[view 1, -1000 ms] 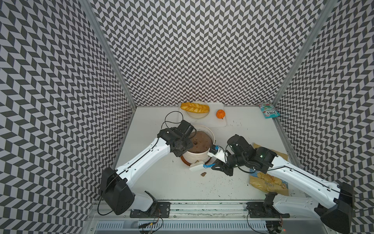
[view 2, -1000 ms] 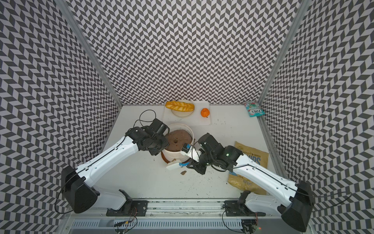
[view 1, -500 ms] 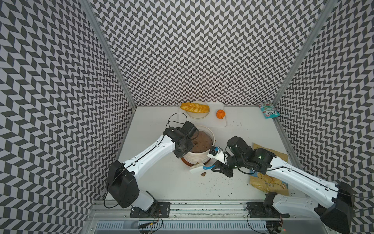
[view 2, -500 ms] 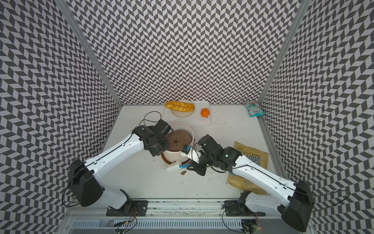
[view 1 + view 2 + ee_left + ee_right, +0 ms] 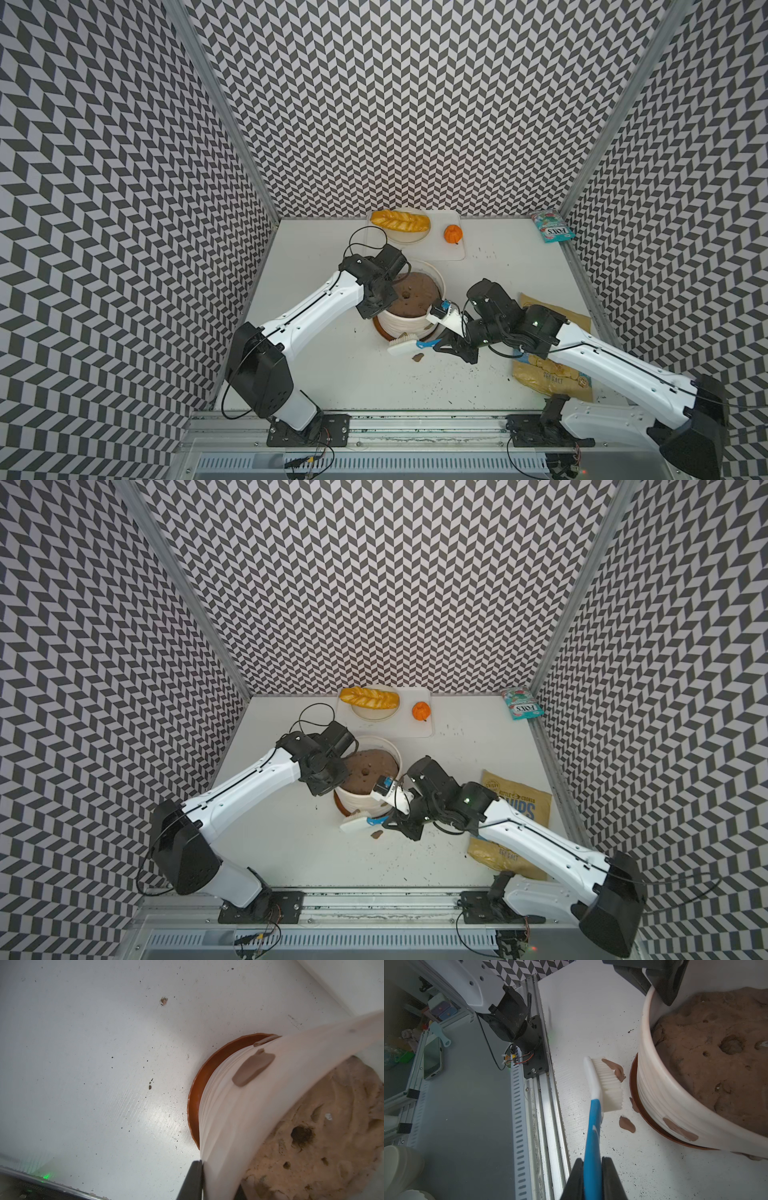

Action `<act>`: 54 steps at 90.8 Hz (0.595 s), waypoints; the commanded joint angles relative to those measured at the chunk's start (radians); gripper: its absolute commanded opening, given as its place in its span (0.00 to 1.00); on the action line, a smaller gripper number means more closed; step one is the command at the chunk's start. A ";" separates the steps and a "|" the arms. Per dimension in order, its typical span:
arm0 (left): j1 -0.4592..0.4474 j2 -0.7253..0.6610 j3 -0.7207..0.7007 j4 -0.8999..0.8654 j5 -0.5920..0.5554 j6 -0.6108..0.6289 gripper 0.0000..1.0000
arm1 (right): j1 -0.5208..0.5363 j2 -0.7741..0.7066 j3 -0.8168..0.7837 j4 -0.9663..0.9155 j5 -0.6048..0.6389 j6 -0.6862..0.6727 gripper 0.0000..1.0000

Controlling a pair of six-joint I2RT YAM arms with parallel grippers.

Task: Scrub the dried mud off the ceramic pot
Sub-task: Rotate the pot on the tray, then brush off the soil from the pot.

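Tightly: right tool on brush, left tool on ceramic pot.

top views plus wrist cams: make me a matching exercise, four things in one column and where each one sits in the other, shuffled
Things:
1. brush
2. dried mud flake
3. orange
4. chips bag

Places:
a. partly under the right arm
b. on the cutting board at the back
c. held in the right gripper
d. loose on the table beside the ceramic pot

Pairs: 1-c, 2-d, 3-b, 4-a
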 commanded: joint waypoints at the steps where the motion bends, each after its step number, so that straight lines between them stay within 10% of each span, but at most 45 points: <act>1: 0.031 0.010 0.042 0.064 -0.028 0.090 0.14 | 0.000 -0.023 0.002 0.054 -0.015 0.014 0.00; 54: 0.112 0.066 0.041 0.216 -0.036 0.478 0.06 | 0.003 0.052 0.048 0.074 0.078 0.018 0.00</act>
